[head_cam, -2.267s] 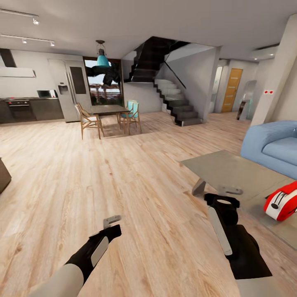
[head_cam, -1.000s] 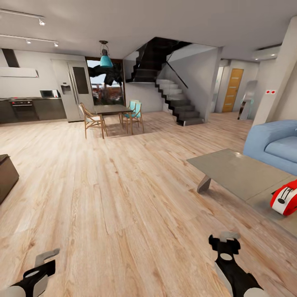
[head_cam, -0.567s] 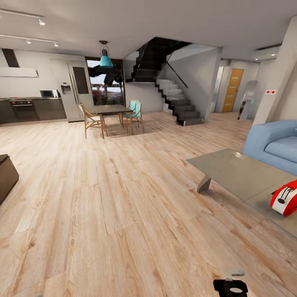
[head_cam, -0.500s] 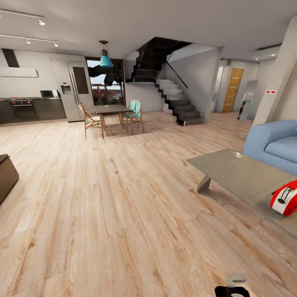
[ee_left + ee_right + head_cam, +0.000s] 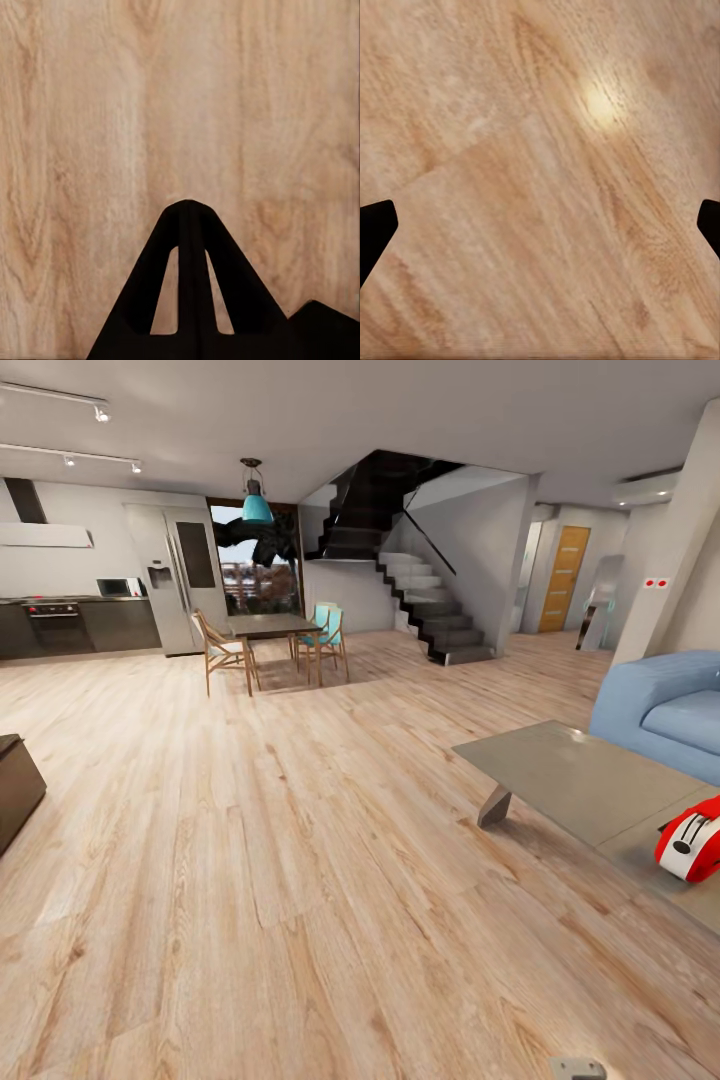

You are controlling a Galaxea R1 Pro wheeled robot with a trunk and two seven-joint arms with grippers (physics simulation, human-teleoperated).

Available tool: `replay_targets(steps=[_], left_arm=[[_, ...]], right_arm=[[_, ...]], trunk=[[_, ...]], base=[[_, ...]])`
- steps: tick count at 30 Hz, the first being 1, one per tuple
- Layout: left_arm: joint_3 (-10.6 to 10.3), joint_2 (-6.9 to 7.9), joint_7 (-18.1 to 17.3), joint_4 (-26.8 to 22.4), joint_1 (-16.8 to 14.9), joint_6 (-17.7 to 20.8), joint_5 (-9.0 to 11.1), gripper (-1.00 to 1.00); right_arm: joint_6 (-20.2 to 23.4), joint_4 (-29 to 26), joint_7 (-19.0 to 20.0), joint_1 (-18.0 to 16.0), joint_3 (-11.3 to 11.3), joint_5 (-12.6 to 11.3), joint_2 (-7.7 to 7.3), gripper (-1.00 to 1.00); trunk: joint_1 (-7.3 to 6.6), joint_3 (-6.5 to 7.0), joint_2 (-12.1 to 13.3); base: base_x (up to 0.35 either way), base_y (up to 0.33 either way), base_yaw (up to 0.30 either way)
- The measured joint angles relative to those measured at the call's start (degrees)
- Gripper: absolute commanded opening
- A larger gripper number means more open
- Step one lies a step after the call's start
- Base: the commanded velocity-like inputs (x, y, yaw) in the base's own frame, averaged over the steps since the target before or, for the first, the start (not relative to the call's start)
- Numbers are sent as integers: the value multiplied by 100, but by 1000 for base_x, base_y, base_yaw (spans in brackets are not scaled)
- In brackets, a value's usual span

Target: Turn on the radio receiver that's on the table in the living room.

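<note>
The glossy red-and-white radio receiver sits on the low grey coffee table, well ahead and right of the right pincer, which is spread wide; the left pincer is pressed together. I am standing still; next, drive closer.

red-white radio, grey table, blue sofa

Open-plan room with pale wood floor, white walls and ceiling with track lights. Far across: dark kitchen counter, fridge, dining table with chairs under a teal lamp, window behind, dark stairs alongside. Blue sofa off right, orange door beyond.
</note>
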Motion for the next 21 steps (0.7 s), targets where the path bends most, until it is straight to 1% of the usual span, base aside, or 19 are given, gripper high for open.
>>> replay_targets(steps=[4, 5, 6, 8, 9, 13, 16, 18, 21], left_arm=[[3, -198, -33, 0, 4, -14, 6, -100], [4, -225, -35, 0, 4, -14, 7, -100], [4, -299, -38, 0, 5, -15, 4, -100], [6, -398, -44, 0, 5, -16, 8, -100], [6, -427, -46, 0, 5, -16, 10, -100], [6, -667, -50, 0, 5, -4, 14, -100], [6, -894, -50, 0, 5, 0, 18, -100], [6, -1018, -50, 0, 5, 1, 20, -100], [7, -1100, -50, 0, 5, 1, 22, -100]], right_arm=[[2, 5, 0, 2, -1, -1, 1, 100], [2, 5, 0, 2, -1, -1, 1, 100], [1, 5, 0, 2, 0, -1, 1, 100], [1, 5, 0, 2, -1, -1, 1, 100], [1, 5, 0, 2, -1, -1, 1, 100], [-4, 5, 0, 2, -1, -1, 1, 100], [-1, 5, 0, 2, -2, -1, 1, 100], [1, 5, 0, 2, -2, -1, 1, 100], [-1, 5, 0, 2, -1, -1, 1, 100]], trunk=[[0, 0, 0], [0, 0, 0], [0, 0, 0], [0, 0, 0], [0, 0, 0], [0, 0, 0], [0, 0, 0], [0, 0, 0], [0, 0, 0]], base=[[0, 0, 0], [0, 0, 0], [0, 0, 0], [0, 0, 0], [0, 0, 0], [0, 0, 0], [0, 0, 0], [0, 0, 0], [0, 0, 0]])
